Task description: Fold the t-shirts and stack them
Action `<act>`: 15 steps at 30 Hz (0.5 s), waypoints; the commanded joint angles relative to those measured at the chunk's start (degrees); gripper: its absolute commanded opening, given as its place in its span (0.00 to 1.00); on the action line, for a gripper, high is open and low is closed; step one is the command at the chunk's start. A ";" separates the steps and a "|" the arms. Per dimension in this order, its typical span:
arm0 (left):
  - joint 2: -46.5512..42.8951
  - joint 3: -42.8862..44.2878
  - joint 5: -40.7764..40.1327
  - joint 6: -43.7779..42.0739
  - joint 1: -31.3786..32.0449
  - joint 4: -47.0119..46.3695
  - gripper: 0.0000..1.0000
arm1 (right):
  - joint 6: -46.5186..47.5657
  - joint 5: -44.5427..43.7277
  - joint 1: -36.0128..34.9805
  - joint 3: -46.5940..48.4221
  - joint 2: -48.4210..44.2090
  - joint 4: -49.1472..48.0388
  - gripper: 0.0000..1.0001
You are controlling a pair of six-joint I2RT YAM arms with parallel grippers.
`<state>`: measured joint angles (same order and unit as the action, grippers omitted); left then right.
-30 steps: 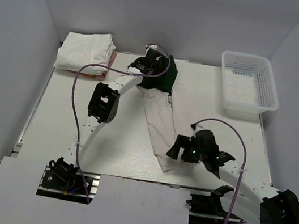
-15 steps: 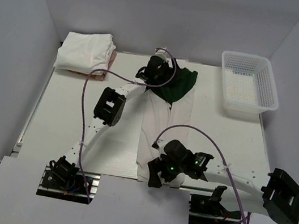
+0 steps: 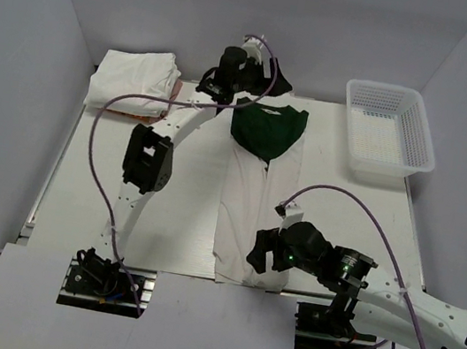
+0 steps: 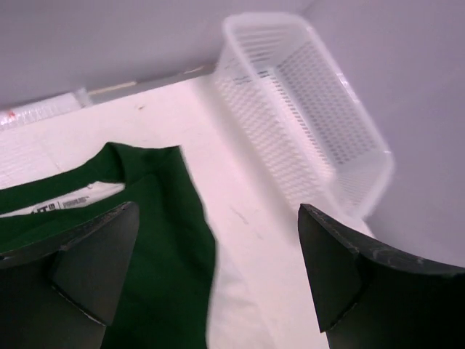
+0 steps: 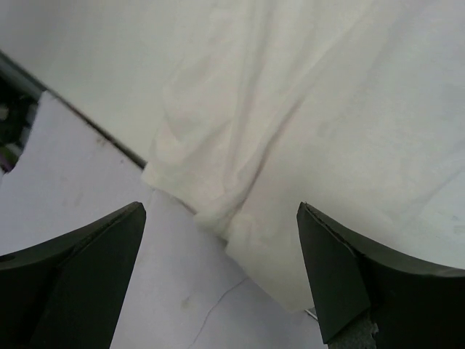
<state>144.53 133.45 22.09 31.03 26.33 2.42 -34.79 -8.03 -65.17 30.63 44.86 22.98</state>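
A cream-white t-shirt point(image 3: 245, 203) with dark green sleeves and collar point(image 3: 266, 129) lies as a long strip down the middle of the table, hem at the near edge. Its green top shows in the left wrist view point(image 4: 163, 240), its cream hem in the right wrist view point(image 5: 240, 131). My left gripper point(image 3: 265, 79) is open and empty, raised just behind the green collar. My right gripper point(image 3: 259, 259) is open and empty above the hem's near right corner. A stack of folded white tees point(image 3: 135, 77) on an orange-pink one point(image 3: 176, 91) sits at the far left.
A white plastic lattice basket point(image 3: 388, 131) stands at the far right; it also shows in the left wrist view point(image 4: 305, 109). Grey walls close in the table on three sides. The table's near edge shows under the hem in the right wrist view point(image 5: 102, 131).
Both grippers have let go of the shirt, which now lies straight and flat. The left gripper rose and moved back from the collar. The right gripper rose a little above the hem.
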 commanded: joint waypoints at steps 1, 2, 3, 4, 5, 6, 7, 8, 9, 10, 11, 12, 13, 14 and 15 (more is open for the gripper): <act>-17.41 -5.54 2.97 -5.26 0.13 9.43 1.00 | -2.92 -9.69 0.30 1.27 0.92 2.94 0.90; -20.66 -12.70 2.96 -6.32 0.91 11.19 1.00 | -3.70 -11.37 0.39 1.53 1.89 3.73 0.90; -27.56 -16.69 -0.95 -7.81 1.53 14.95 1.00 | -3.80 -13.13 0.39 2.41 3.38 3.91 0.90; -31.38 -25.60 -3.25 -7.82 1.53 16.20 1.00 | -3.71 -18.89 0.74 3.02 5.48 4.00 0.90; -35.33 -31.26 -5.02 -7.13 2.06 15.70 1.00 | -4.15 -21.12 0.92 4.51 6.80 4.09 0.90; -39.63 -37.32 -5.82 -5.90 2.06 14.39 1.00 | -4.32 -23.06 1.61 5.92 9.34 3.83 0.90; -48.29 -49.56 -5.83 -4.85 2.06 12.72 1.00 | -5.20 -28.21 2.23 7.76 12.50 3.56 0.90; -52.64 -55.60 -8.52 -2.49 2.06 11.14 1.00 | -5.29 -29.92 3.11 8.73 15.58 3.04 0.90; -56.77 -61.15 -9.68 -1.68 2.06 9.12 1.00 | -5.03 -31.76 3.81 10.40 17.43 2.25 0.90; -64.04 -71.12 -11.43 -0.71 2.06 8.58 1.00 | -4.07 -33.09 5.12 11.98 21.98 -0.72 0.90; -67.24 -75.57 -12.06 0.86 2.06 8.57 1.00 | -2.15 -33.62 6.70 12.86 23.68 -4.40 0.90; -70.14 -82.84 -12.07 3.05 2.06 8.57 1.00 | -0.82 -33.37 8.46 16.79 25.43 -6.96 0.90; -72.70 -85.52 -11.54 3.77 2.06 9.88 1.00 | 0.06 -33.10 10.22 17.79 27.10 -7.77 0.90; -76.90 -87.64 -11.54 4.56 2.06 11.46 1.00 | 2.33 -30.66 11.10 18.93 33.04 -9.95 0.90; -78.85 -91.40 -10.67 5.87 2.06 13.04 1.00 | 2.44 -29.33 12.16 21.64 35.10 -9.80 0.90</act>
<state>70.57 48.56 12.97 32.29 28.64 11.40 -35.48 -34.94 -55.68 46.72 74.32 20.60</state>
